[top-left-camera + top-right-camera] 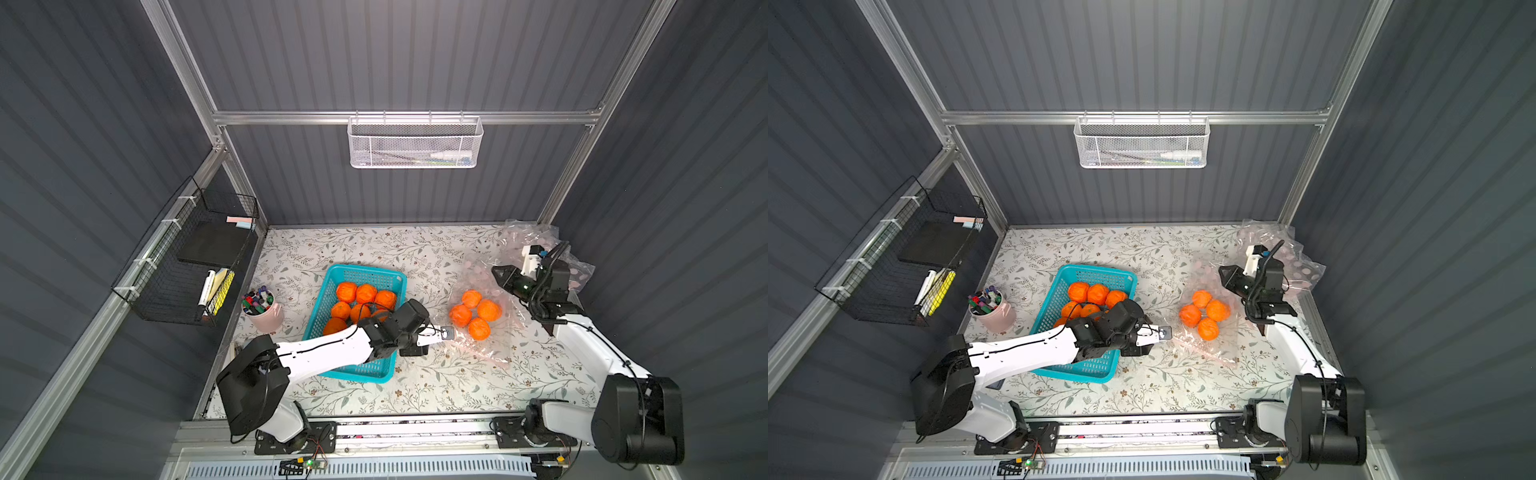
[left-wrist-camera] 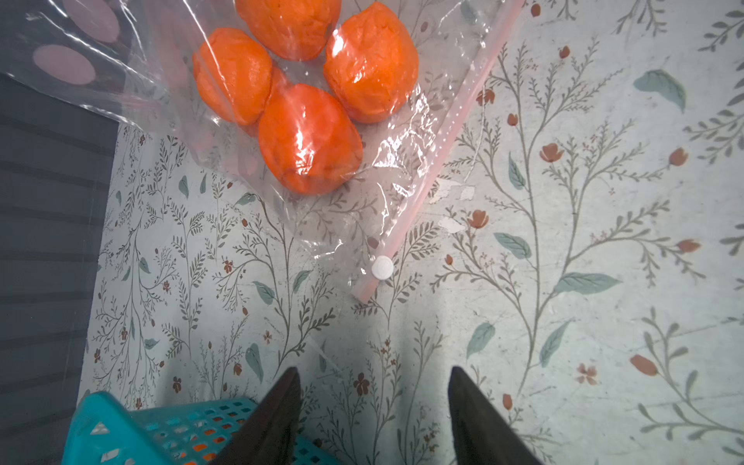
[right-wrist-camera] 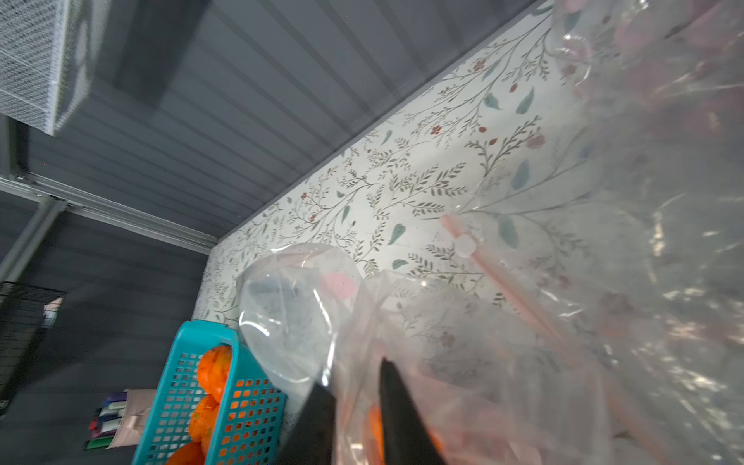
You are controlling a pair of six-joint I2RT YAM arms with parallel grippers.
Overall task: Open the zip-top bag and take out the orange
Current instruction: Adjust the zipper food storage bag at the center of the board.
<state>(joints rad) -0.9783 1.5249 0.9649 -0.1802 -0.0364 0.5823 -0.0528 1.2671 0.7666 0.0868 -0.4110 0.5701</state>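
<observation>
**Clear plastic bag (image 1: 492,343) with four oranges (image 1: 489,310) lies flat on the worktop (image 1: 374,245)**

We see the bag on the right half of the flowered surface, near a teal basket (image 1: 365,272) but apart from it. The four oranges sit bunched inside the film, touching one another. The pink zip strip (image 2: 443,133) runs along the edge nearest the robot's base. Its white slider (image 2: 382,267) sits at the end of the strip on the left arm's side. Whether the mouth is open we cannot tell.

The left claw (image 2: 374,368) points toward that slider from close by, its fingers partly open and holding nothing. The right claw (image 3: 352,374) is at the bag's far edge. Its fingers stand apart with a plain gap, and loose film drapes over and between them.

The basket holds more oranges (image 1: 365,293), partly hidden by the left arm. A pink cup (image 1: 266,316) full of pens stands to the left of the basket. More crumpled clear bags (image 1: 528,232) lie in the far right corner.
</observation>
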